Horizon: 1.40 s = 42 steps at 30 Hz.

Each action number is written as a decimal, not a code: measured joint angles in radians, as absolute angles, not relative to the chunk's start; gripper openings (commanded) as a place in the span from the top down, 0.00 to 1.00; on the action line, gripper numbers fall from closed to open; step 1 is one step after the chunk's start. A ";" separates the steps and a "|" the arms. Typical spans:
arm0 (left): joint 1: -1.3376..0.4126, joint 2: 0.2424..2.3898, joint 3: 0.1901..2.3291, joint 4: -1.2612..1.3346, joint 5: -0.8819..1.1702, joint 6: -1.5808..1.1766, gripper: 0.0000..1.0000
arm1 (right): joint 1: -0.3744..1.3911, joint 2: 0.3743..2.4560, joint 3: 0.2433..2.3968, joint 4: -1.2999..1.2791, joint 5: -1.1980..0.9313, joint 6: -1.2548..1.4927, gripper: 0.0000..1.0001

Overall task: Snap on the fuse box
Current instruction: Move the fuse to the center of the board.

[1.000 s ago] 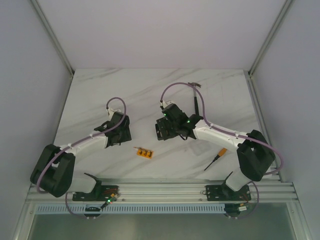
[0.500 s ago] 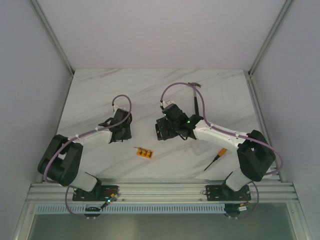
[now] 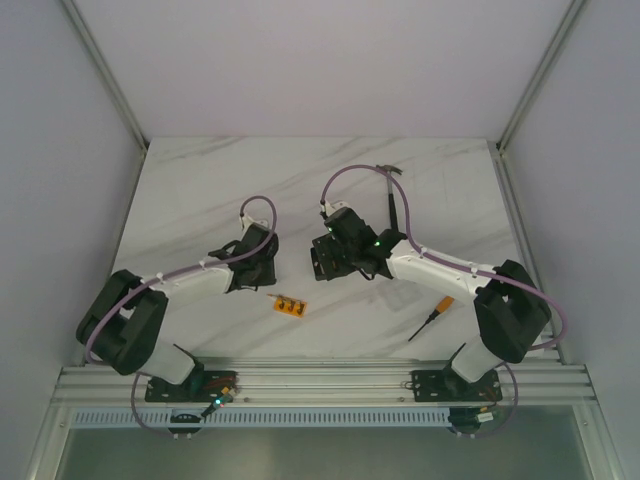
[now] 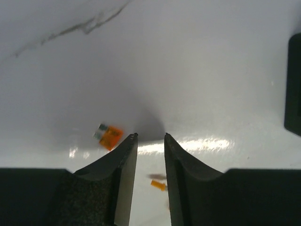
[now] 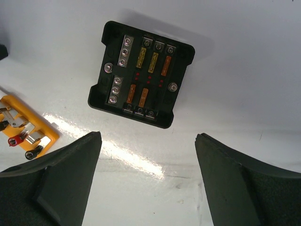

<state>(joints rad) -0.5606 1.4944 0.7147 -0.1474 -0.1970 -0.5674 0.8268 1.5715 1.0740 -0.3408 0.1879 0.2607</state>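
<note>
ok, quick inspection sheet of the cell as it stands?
Surface: white marble table, some glare.
Job's things: fuse box lying flat, fuses exposed, no cover seen.
Clutter: orange strip; screwdriver; loose orange fuse.
Grippers: left gripper narrowly open, empty; right gripper wide open above the fuse box.
Cables: purple cables looped along both arms.
Surroundings: white walls; aluminium rail at the near edge.

White marble table point(image 3: 200, 180), pale walls point(image 3: 50, 150)
</note>
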 measured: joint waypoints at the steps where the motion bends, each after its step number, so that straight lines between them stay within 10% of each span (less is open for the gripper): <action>1: -0.564 1.484 0.710 -0.159 -0.197 -0.576 0.58 | 0.827 1.571 1.074 -0.341 0.188 0.261 0.12; 14: -0.513 1.378 0.692 -0.279 -0.285 -0.654 0.44 | 0.827 1.570 1.052 -0.328 0.188 0.260 0.00; 42: -0.589 1.510 0.737 -0.202 -0.275 -0.655 0.72 | 0.827 1.510 1.007 -0.300 0.196 0.257 0.00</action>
<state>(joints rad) -0.5888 1.5105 0.7368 -0.2016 -0.2749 -0.6548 0.8268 1.5097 1.0069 -0.3004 0.1959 0.2565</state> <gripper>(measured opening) 0.295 0.998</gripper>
